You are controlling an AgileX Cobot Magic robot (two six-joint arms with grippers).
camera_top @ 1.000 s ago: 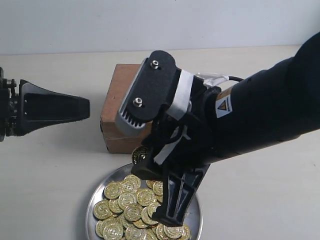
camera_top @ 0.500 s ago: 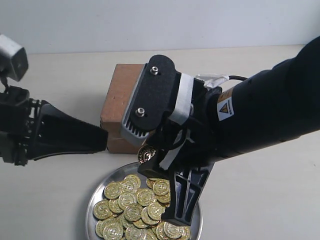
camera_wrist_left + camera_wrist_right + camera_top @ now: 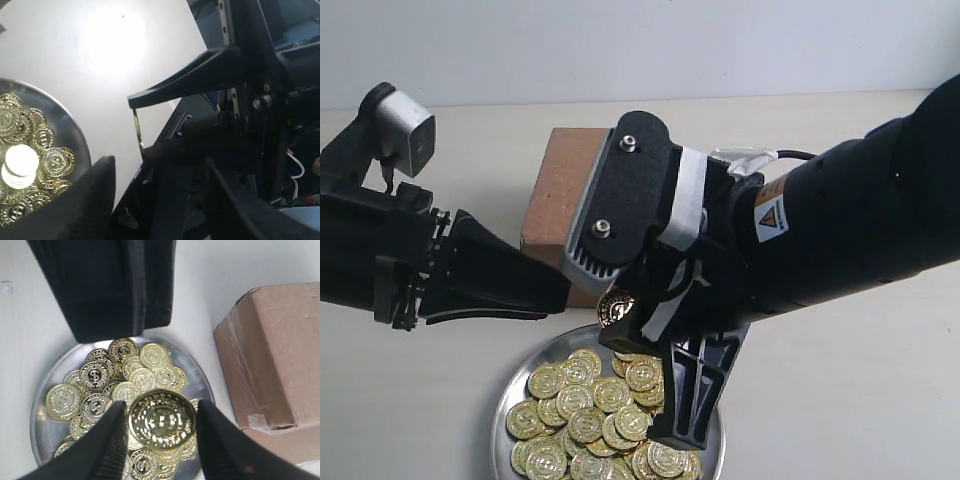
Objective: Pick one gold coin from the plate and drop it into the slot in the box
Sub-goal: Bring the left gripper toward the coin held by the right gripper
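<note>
Gold coin point(image 3: 161, 419), one, in the right claw point(image 3: 160, 413); one plate point(image 3: 41, 432), one box point(image 3: 280, 350).

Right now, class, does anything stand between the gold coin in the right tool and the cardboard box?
Nothing visible does. The right tool holds the gold coin above the plate, beside the box. The left tool hovers by the plate's edge, off that path. The slot itself is out of view.

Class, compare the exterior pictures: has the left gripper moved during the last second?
Yes. The left gripper has travelled rightward and lower in the view. It was left of the box, and its tip now overlaps the box's near left corner.
</note>
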